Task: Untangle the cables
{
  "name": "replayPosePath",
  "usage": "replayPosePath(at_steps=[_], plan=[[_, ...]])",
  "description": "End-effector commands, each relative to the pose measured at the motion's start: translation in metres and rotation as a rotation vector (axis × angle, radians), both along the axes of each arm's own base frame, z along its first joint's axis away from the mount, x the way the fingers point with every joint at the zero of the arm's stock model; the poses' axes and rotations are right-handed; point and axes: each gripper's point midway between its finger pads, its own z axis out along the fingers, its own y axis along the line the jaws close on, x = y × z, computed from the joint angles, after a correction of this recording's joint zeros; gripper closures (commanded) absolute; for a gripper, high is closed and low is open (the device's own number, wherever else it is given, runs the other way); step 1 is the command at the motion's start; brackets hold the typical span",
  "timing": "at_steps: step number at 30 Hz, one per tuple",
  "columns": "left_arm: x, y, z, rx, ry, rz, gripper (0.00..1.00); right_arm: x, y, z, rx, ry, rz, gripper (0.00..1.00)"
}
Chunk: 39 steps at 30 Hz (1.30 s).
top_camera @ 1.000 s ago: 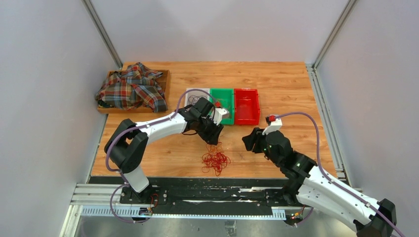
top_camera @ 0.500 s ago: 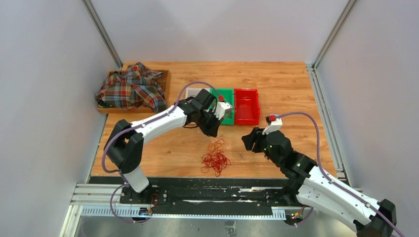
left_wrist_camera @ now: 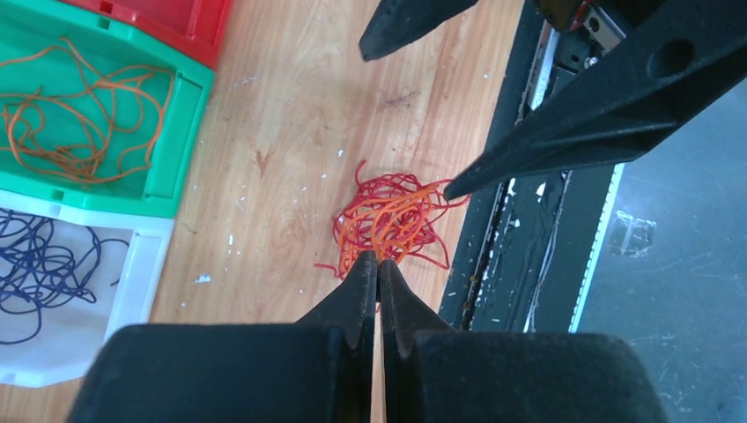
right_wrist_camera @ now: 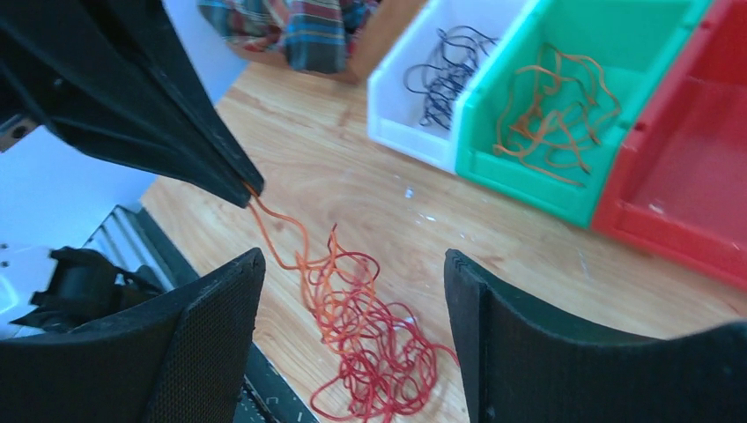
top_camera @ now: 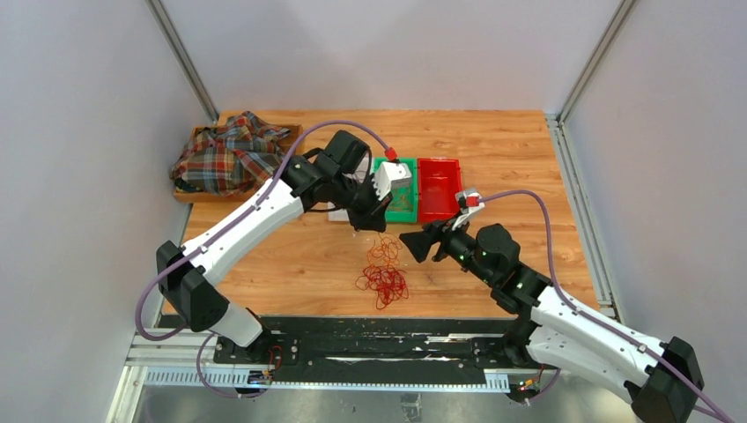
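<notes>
Cables [top_camera: 381, 278] heaped before green bin [right_wrist_camera: 520, 181]; left tool [left_wrist_camera: 377, 262] pinches orange strand [right_wrist_camera: 264, 225]; right tool [top_camera: 414, 244] spread alongside.

**Bright, even light; near parts soft**

Diffuse overhead light fills the top view, leaving only faint shadows under the arms on the bench [top_camera: 511, 141]. In the wrist views the cables [left_wrist_camera: 392, 220] are sharp, while the left end effector [left_wrist_camera: 377, 264] and right end effector [right_wrist_camera: 350, 264] loom dark and slightly blurred.

On the table [top_camera: 511, 150]: cable clump [top_camera: 383, 280] near the front edge; row of three bins [top_camera: 405, 214] behind it; tray [top_camera: 198, 197] holding cloth [top_camera: 231, 157], far left.
</notes>
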Motion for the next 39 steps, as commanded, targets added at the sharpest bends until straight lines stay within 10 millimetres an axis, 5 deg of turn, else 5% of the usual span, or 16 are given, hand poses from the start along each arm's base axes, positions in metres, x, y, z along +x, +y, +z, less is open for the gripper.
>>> replayPosePath(at_steps=[1,9,17,24,32,39], plan=[[-0.01,0.0,0.026,-0.034,-0.002,-0.039,0.99,-0.001,0.019,0.047,0.08,-0.133,0.107,0.26],[-0.012,-0.003,0.048,-0.083,-0.009,-0.032,0.99,0.007,0.033,0.04,0.064,-0.111,0.127,0.29],[-0.024,-0.002,0.065,-0.119,0.006,-0.061,0.99,0.036,0.022,0.026,-0.003,-0.079,-0.045,0.34],[-0.03,-0.005,0.083,-0.159,0.002,-0.109,0.99,0.042,0.051,0.023,-0.023,-0.097,-0.029,0.34],[-0.009,-0.01,0.126,-0.166,-0.139,-0.124,0.99,0.023,0.076,-0.02,0.023,-0.016,0.03,0.34],[0.009,-0.017,0.19,-0.261,-0.295,-0.07,1.0,0.012,0.074,-0.046,-0.032,0.035,0.031,0.34]])
